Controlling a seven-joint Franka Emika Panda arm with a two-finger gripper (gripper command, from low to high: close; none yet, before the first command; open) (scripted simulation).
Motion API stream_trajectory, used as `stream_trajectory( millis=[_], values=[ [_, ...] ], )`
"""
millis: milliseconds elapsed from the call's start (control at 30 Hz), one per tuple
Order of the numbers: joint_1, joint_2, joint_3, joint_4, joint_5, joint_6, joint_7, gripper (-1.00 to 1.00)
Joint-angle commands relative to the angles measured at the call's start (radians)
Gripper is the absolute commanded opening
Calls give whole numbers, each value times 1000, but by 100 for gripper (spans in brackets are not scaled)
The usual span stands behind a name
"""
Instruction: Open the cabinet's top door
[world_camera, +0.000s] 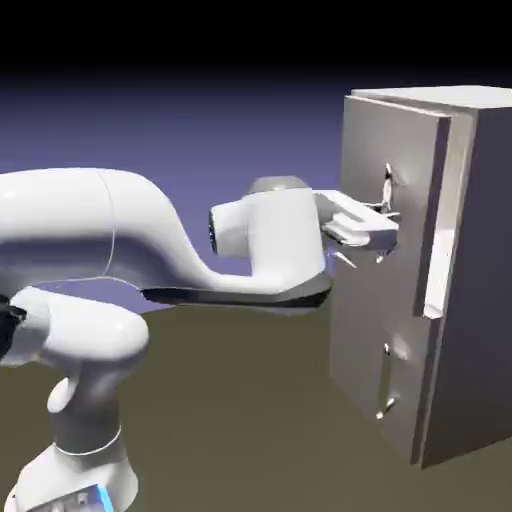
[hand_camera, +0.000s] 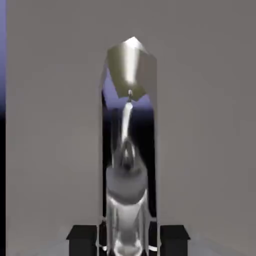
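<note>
Starting at the exterior view's left, your arm (world_camera: 80, 235) spans to the claw (hand_camera: 128, 240), which is closed on the handle (hand_camera: 126, 185), one finger on each side of the bar. The top door (world_camera: 410, 145) is the upper panel on the front of the cabinet (world_camera: 490, 290), and it stands slightly ajar at its right edge. I judge you're at the pull: keep the grip firm, draw away slowly and swing round with the door's arc, turning your wrist with it. Pull dead straight and the fingers could slip off the bar.
</note>
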Motion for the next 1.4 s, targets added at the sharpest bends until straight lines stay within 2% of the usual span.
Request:
stream_trajectory(
  millis=[0,67,400,800,1100,1367],
  values=[
    [-20,22,18,4,-22,9,44,-100],
    [-82,60,75,-6,-31,13,112,-100],
    [-381,-25,424,-249,390,-197,-63,-100],
    [-464,-149,801,-409,912,-502,-227,-100],
    [-419,-106,1110,-393,1303,-814,-259,-100],
    [-441,97,1397,-230,1616,-1150,-212,-100]
  ],
)
